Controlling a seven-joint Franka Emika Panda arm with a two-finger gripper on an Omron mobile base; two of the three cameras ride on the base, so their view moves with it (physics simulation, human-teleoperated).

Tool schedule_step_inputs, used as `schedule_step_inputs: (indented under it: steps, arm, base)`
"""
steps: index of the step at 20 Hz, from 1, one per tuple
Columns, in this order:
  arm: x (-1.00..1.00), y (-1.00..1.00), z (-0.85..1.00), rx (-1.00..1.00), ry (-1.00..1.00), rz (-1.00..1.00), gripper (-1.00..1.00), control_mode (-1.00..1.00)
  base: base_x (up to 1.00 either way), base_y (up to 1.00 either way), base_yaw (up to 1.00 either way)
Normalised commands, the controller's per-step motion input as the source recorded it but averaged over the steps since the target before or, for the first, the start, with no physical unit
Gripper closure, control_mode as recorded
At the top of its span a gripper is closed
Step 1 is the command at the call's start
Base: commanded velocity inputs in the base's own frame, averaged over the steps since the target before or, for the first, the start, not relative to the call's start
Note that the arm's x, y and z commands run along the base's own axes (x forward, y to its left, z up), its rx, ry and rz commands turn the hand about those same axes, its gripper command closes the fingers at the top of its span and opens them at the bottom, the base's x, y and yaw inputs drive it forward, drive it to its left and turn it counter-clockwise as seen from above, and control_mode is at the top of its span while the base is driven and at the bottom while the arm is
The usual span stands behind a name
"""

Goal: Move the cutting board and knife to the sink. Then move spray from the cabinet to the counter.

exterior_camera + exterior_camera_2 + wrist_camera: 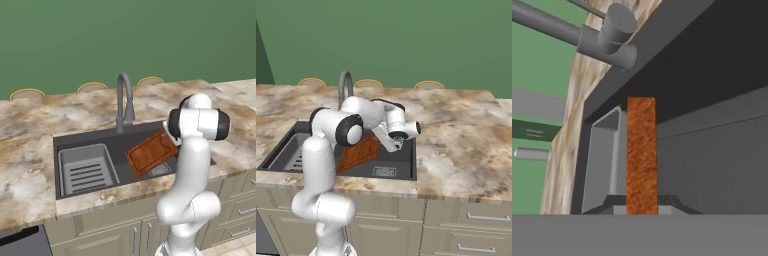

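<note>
The reddish-brown cutting board (150, 152) hangs tilted inside the dark grey sink (90, 135), toward its right half. My gripper (389, 144) is shut on the board's upper right edge (363, 150). In the hand view the board (642, 150) runs edge-on straight up from between the fingertips (614, 206), with the sink wall (712, 150) behind it. The marbled counter (50, 110) surrounds the basin. The knife and the spray are out of view.
A grey faucet (124, 100) rises behind the sink, just left of the board. A grey drying basket (87, 170) takes up the sink's left half. Round stool tops (27, 93) line the counter's far edge. Drawer fronts (476, 217) lie below the counter (456, 130).
</note>
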Motion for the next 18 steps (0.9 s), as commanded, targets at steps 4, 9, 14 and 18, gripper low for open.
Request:
schedule_step_inputs:
  steps: [4,9,14,18]
  arm:
    - [0.21,0.07,-0.34,0.00,0.00,0.13,1.00,-1.00]
    - [0.19,0.14,-0.34,0.00,0.00,0.07,1.00,-1.00]
    - [0.20,0.16,-0.34,0.00,0.01,0.01,1.00,-1.00]
    - [0.17,0.16,-0.36,0.00,0.02,0.00,1.00,-1.00]
  base:
    - [0.00,0.00,0.00]
    - [0.00,0.00,0.00]
    - [0.00,0.00,0.00]
    - [0.00,0.00,0.00]
